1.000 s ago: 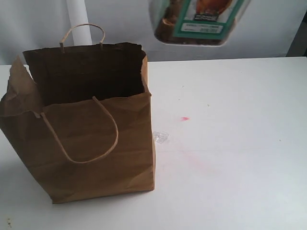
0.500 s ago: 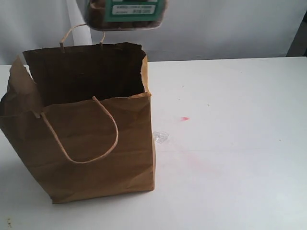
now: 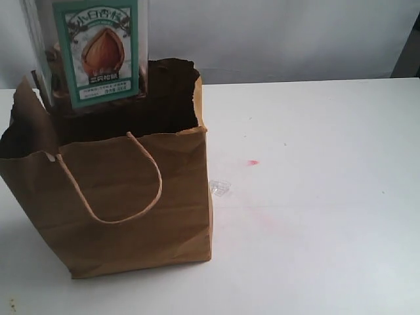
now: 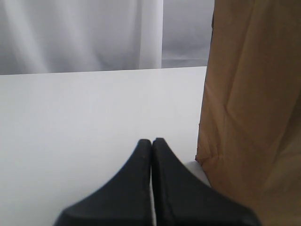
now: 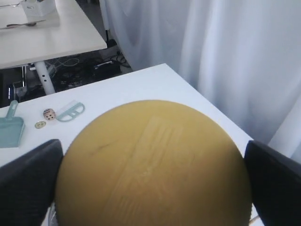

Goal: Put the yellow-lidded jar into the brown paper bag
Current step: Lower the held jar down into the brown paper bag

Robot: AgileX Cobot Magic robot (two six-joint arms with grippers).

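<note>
The brown paper bag (image 3: 125, 203) stands open on the left of the white table, its ragged rim up and one loop handle hanging on its near face. The yellow-lidded jar (image 3: 95, 56) hangs upright over the bag's mouth, its base just below the back rim, teal label with a nut picture facing the camera. In the right wrist view its mustard lid (image 5: 150, 165) fills the space between two black fingers (image 5: 28, 183), so my right gripper (image 5: 153, 188) is shut on it. My left gripper (image 4: 151, 141) is shut and empty, held above the table beside the bag's side wall (image 4: 254, 117).
A small clear scrap (image 3: 220, 187) lies on the table just right of the bag. A pink mark (image 3: 252, 162) stains the white tabletop (image 3: 315, 197). White curtains hang behind. The right wrist view shows a small teal scoop (image 5: 11, 129) and a die on the white table, and another table beyond.
The jar has travelled left from the upper right of the exterior view and come down. It now stands upright in the bag's mouth. The bag has not moved.
</note>
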